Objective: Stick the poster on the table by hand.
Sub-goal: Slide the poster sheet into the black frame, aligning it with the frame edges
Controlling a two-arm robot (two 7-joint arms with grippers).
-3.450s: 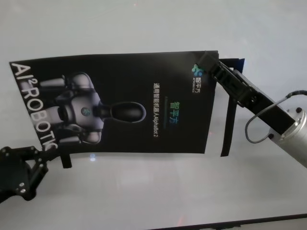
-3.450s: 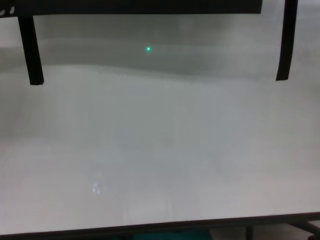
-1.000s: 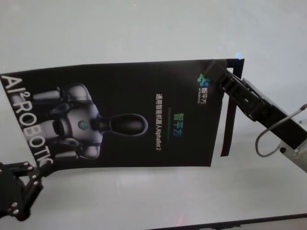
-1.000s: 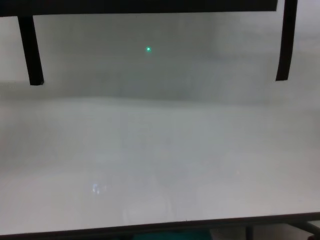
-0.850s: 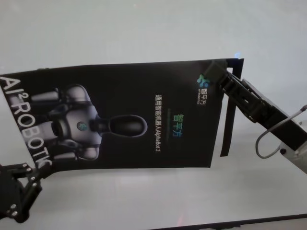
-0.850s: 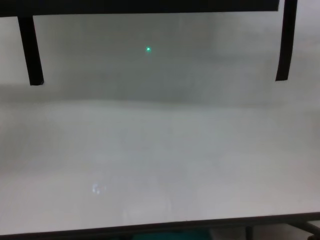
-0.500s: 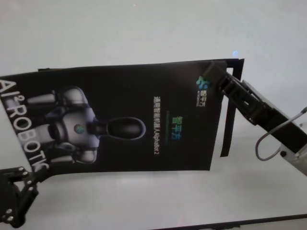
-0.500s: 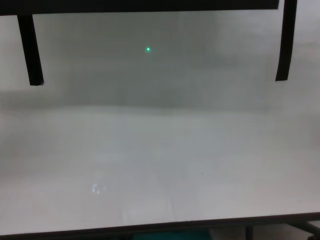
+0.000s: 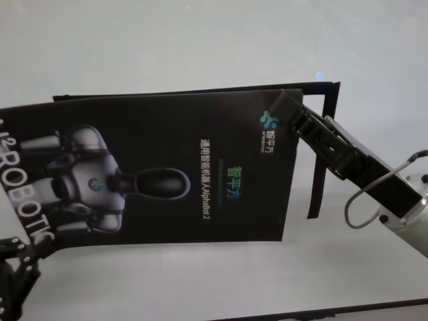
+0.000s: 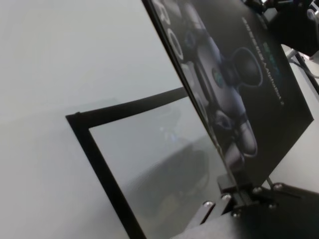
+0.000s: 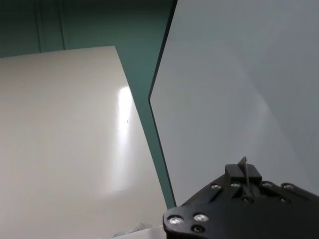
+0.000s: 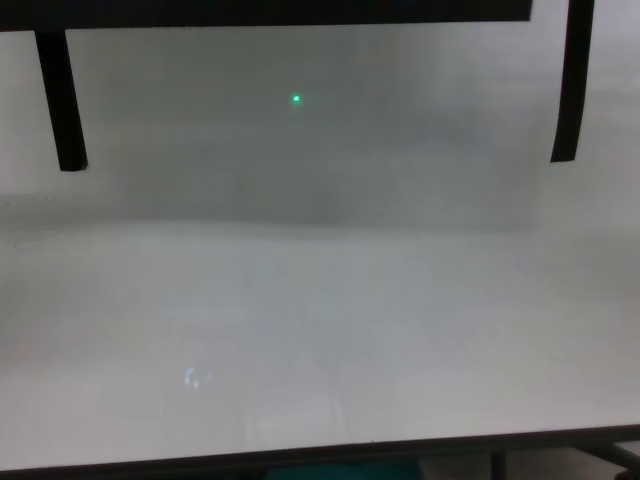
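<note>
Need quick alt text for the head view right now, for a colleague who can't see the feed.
A large black poster showing a grey robot image and white lettering is held above a white table, over a black tape outline. The right gripper pinches its far right corner, and the left gripper holds its near left corner at the view's edge.

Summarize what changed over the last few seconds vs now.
The poster, gripped at opposite corners by the right gripper and left gripper, shifted toward the robot's left, uncovering more of the black tape outline on the table. Both grips held; the outline stayed put.
</note>
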